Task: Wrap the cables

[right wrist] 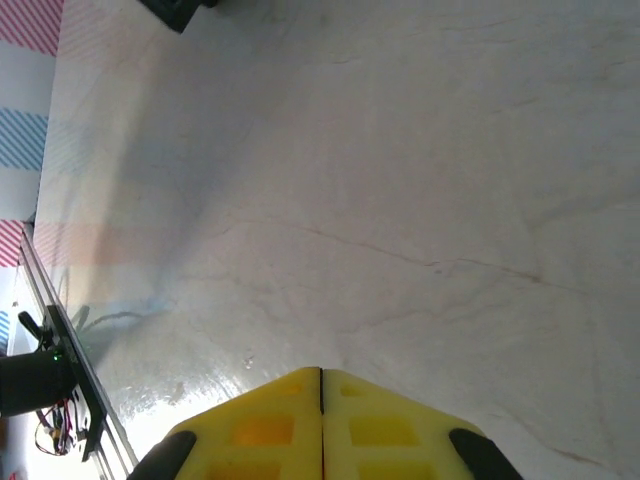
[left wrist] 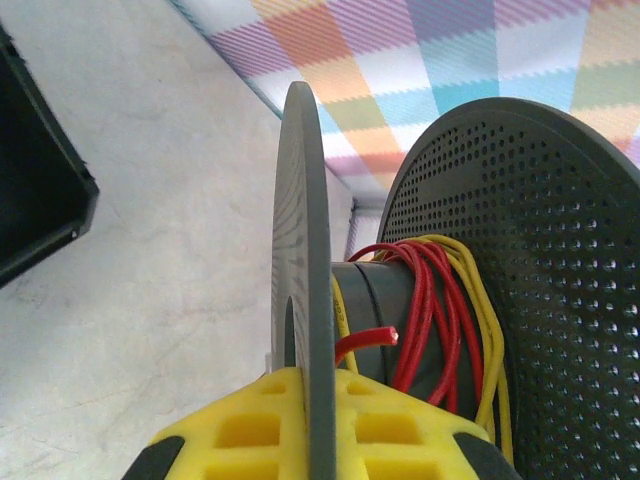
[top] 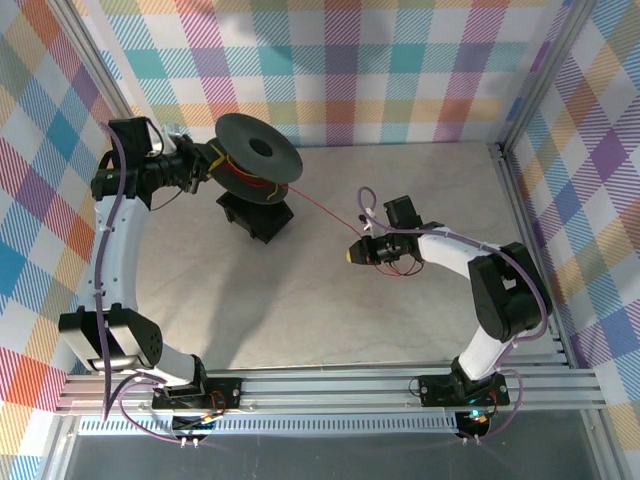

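Observation:
A dark grey spool [top: 258, 150] is held tilted in the air above a black stand [top: 257, 215] at the back left. Red wire [left wrist: 425, 300] and some yellow wire [left wrist: 490, 330] are wound round its hub, and a cut red end sticks out near the inner flange [left wrist: 305, 250]. My left gripper [top: 200, 172] [left wrist: 320, 400] is shut on that flange's edge. A taut red wire [top: 320, 208] runs from the spool to my right gripper [top: 352, 255], which hovers mid-table with its yellow fingers [right wrist: 260, 430] pressed together. The wire itself is too fine to see in the right wrist view.
A slack red loop [top: 400, 272] hangs under the right gripper. A lilac-grey arm cord [top: 368, 200] arches above the right wrist. Aluminium rails [top: 330, 390] run along the near edge, and plaid walls close in the back and sides. Bare marbled tabletop [top: 300, 300] lies between the arms.

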`<state>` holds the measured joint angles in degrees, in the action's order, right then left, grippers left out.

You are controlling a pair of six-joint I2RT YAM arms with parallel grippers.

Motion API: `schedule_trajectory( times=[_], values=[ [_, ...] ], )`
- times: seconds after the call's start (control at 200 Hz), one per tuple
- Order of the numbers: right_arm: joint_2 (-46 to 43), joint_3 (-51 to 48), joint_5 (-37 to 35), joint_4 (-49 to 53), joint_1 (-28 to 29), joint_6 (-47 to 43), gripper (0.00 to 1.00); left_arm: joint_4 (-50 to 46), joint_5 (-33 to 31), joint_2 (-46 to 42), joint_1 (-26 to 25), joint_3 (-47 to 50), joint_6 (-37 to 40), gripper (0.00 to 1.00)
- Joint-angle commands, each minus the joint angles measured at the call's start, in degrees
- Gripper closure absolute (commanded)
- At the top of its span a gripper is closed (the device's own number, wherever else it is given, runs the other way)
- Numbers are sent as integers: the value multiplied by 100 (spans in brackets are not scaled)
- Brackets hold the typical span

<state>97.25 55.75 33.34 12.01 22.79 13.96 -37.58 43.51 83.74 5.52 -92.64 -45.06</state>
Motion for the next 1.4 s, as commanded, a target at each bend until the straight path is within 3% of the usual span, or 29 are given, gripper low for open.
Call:
schedule_trajectory(
  times=[0.0, 0.22, 0.505, 0.645, 0.92, 1.125, 1.395],
  values=[
    [410, -42, -343, 1242, -470, -17, 100, 682, 569, -709, -52, -519, 222, 100],
    [807, 480, -155, 1453, -875, -125, 100, -245, 460, -937, -833, -669, 1243, 100],
    [1150, 1327, -186, 2058, -1339, -338, 100, -1189, -349, -1226, -1992, -448, 2353, 100],
    [1286, 1717, -149, 2332, -1552, -411, 100, -1625, -1118, -1380, -2756, -341, 2881, 100],
    [1243, 2495, -321, 2953, -1575, -486, 100, -2025, -3335, -1309, -4344, 209, 3329, 100],
    [1045, 3001, -404, 3353, -1575, -502, 100, -1976, -4162, -1062, -4870, 591, 3501, 100],
    [643, 3768, -291, 3699, -1355, -480, 100, -1812, -4796, -179, -5284, 725, 3609, 100]
  ],
)
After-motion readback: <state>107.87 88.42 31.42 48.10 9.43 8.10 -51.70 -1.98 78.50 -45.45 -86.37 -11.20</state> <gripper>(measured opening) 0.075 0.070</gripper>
